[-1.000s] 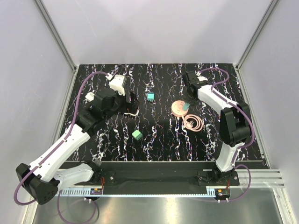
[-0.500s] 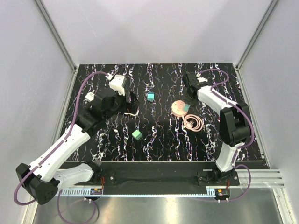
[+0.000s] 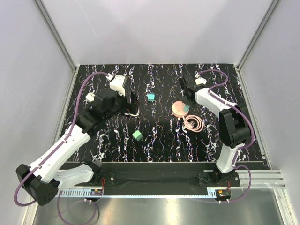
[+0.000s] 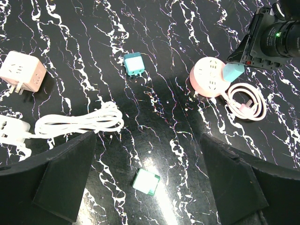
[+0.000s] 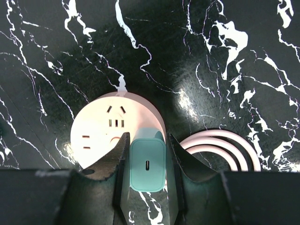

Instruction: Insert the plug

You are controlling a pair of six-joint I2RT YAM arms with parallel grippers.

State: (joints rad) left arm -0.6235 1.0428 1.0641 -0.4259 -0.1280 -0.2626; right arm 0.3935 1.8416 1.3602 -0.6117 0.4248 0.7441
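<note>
My right gripper [image 3: 186, 102] [image 5: 147, 161] is shut on a teal plug [image 5: 147, 164] with a small port in its face. It holds the plug at the right rim of the round pink socket [image 5: 105, 129] [image 3: 177, 110]. I cannot see the prongs. In the left wrist view the plug [image 4: 233, 71] leans against the socket [image 4: 209, 77]. My left gripper [image 4: 147, 145] is open and empty, high above the table's left middle [image 3: 123, 104].
The socket's pink cable coil [image 3: 193, 123] [image 5: 225, 143] lies just right of it. A second teal plug [image 3: 151, 97], a green cube [image 3: 137, 135], a pink cube adaptor [image 4: 22, 71] and a white cable bundle [image 4: 77, 121] lie on the black marbled table [image 3: 164, 140].
My right wrist has shifted slightly left while keeping the teal plug at the socket. The left arm has not moved.
</note>
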